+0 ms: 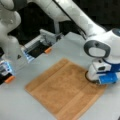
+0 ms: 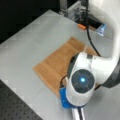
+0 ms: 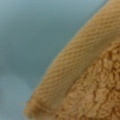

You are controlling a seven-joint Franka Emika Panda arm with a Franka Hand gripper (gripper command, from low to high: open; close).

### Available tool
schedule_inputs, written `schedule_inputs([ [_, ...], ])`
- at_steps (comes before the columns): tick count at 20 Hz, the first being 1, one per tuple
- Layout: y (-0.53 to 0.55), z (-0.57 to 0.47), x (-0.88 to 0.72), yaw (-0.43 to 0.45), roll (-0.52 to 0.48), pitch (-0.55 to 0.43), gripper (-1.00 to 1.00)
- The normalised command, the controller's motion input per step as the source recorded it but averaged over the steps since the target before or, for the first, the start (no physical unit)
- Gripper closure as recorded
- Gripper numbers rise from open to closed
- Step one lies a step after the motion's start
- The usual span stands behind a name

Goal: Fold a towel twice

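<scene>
While the towel (image 1: 63, 88) is lying spread in a single flat layer on the grey table (image 1: 17, 105), I am listing what is at hand. Item, towel: tan-orange, showing no fold in either front view, one corner pointing toward a front view's top and its far side running under my wrist; neither of the two folds looks done, in my judgement. Item, my gripper (image 1: 106, 78): blue and white, sitting low at the towel's edge on a front view's right, and appearing in a front view (image 2: 65, 98) at the cloth's lower border beneath the round white wrist housing (image 2: 81, 87). I am placing myself at the border, I judge, because an edge or corner is where a flat cloth can be lifted. Whether my jaws are standing apart or together I cannot tell; my own body is hiding the fingertips in both front views, and they are not appearing in the wrist view. Item, wrist view: the towel's ribbed hem (image 3: 75, 65) and looped pile (image 3: 97, 95) are filling the frame very close, a corner lying against bare table (image 3: 37, 37), which suggests I am hovering just above or touching the cloth. Item, background: orange-tipped fixtures (image 1: 48, 50) at the table's far edge, well apart from the towel.
</scene>
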Motion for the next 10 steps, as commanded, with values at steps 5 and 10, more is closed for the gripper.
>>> schedule_inputs([
  [5,0.08,-0.15,0.1,0.046,-0.202,0.021,1.0],
  [10,0.09,-0.17,0.09,0.043,-0.192,0.004,1.0],
])
